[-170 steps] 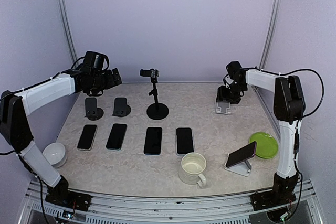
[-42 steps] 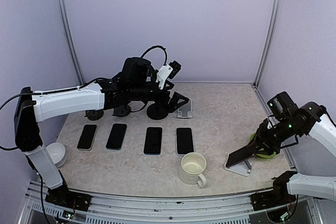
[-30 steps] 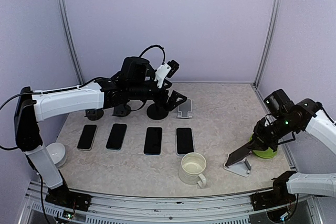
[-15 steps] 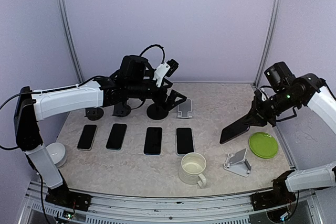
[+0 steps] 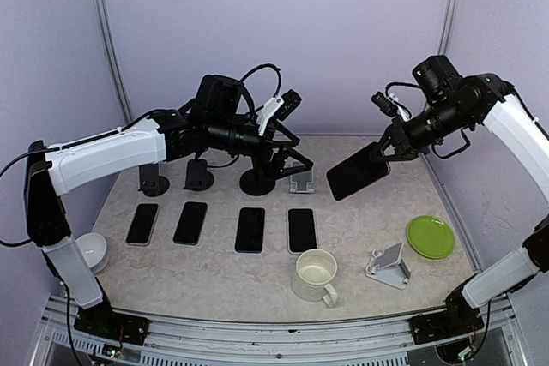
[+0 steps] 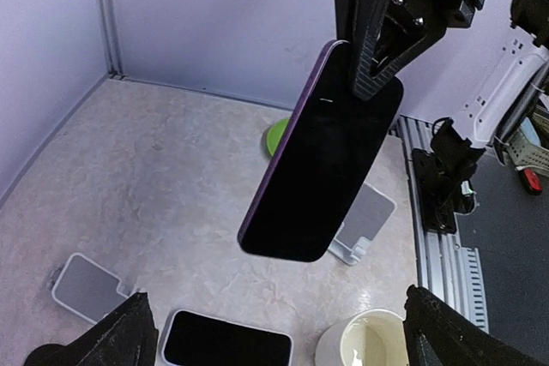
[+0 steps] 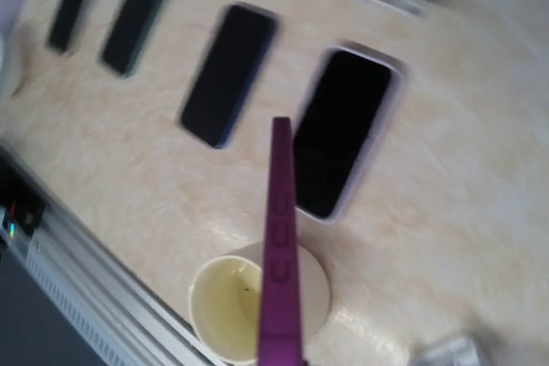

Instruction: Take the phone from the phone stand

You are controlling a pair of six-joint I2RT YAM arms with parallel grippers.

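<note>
The phone (image 5: 358,171), dark-screened with a purple case, hangs tilted in the air above the table's middle right, with my right gripper (image 5: 393,145) shut on its upper end. In the left wrist view the phone (image 6: 326,156) hangs from that gripper (image 6: 383,36). The right wrist view shows the phone (image 7: 281,246) edge-on as a purple strip. The white phone stand (image 5: 388,265) sits bare on the table, front right, also seen behind the phone (image 6: 367,219). My left gripper (image 5: 294,130) is open at the back centre, facing the phone, nothing between its fingers.
Several phones (image 5: 250,229) lie flat in a row. A cream mug (image 5: 315,276) stands at the front, a green plate (image 5: 431,237) at the right, a white bowl (image 5: 88,252) at the left. Black stands (image 5: 198,176), a small tripod (image 5: 256,179) and another white stand (image 5: 301,179) line the back.
My right gripper has lifted the phone off the white stand and carried it up, back and to the left. The left arm has moved well to the right, its gripper turned toward the phone.
</note>
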